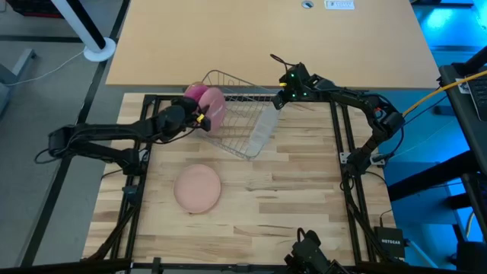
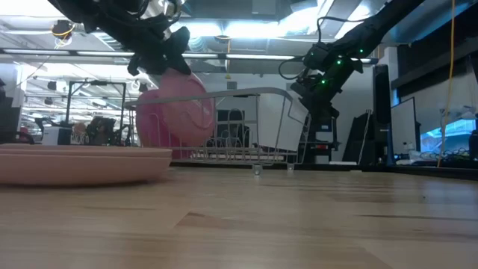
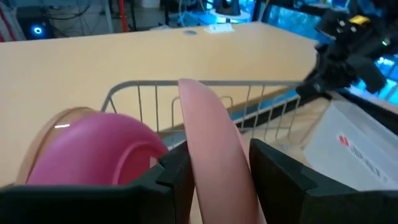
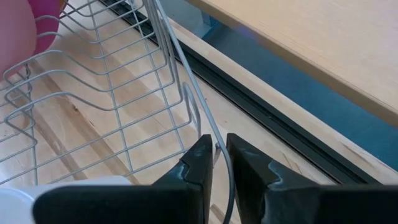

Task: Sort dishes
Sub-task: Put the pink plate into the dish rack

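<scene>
A pale pink plate [image 3: 208, 118] stands on edge at the left end of the wire rack [image 1: 240, 122], with my left gripper [image 3: 217, 165] shut on it. The bright magenta plate [image 3: 106, 149] stands on edge just beside it in the rack, and a tan rim [image 3: 43, 134] shows behind it. A pinkish-tan plate [image 1: 198, 188] lies flat on the table, nearer than the rack. My right gripper [image 4: 219, 149] is shut on the rack's wire at its far right corner [image 1: 280, 97]. In the low view both upright plates overlap [image 2: 178, 112]. My left gripper pinches the pale pink plate's rim [image 3: 216, 177] between its two fingers, coming level from the table's left. The plate stands upright on edge; whether its lower edge rests on the rack is hidden. My right gripper pinches a rim wire [image 4: 208, 127] of the rack's far right corner between its fingers, from above and the right.
A long translucent plastic piece lies in the rack's right part. A second, lighter table [image 1: 266, 38] lies beyond the far edge. Black frame rails [image 1: 338, 137] run along the table's sides. Bare wood lies to the right of the flat plate.
</scene>
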`<move>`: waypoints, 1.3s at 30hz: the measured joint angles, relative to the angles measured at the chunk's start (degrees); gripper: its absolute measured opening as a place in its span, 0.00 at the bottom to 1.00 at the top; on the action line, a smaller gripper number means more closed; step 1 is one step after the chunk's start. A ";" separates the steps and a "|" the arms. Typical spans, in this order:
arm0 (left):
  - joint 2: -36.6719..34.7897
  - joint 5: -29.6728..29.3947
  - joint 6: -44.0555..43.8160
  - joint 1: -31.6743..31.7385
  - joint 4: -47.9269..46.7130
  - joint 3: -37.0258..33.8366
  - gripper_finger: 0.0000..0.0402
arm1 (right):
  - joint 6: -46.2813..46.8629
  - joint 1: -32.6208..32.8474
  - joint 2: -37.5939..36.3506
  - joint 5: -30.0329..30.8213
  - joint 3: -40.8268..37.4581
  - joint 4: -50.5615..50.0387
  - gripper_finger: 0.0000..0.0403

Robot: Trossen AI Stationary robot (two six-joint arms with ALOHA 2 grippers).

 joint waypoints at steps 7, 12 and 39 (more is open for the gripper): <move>6.56 3.01 2.86 3.11 11.46 0.05 0.34 | 0.00 0.00 0.00 -0.02 0.00 0.01 0.13; 10.72 3.37 6.67 4.90 13.05 1.61 0.34 | 0.00 0.00 0.00 0.00 0.00 -0.04 0.13; 11.81 9.78 19.49 11.32 11.67 4.42 0.42 | -0.02 0.02 0.00 -0.04 0.00 0.17 0.13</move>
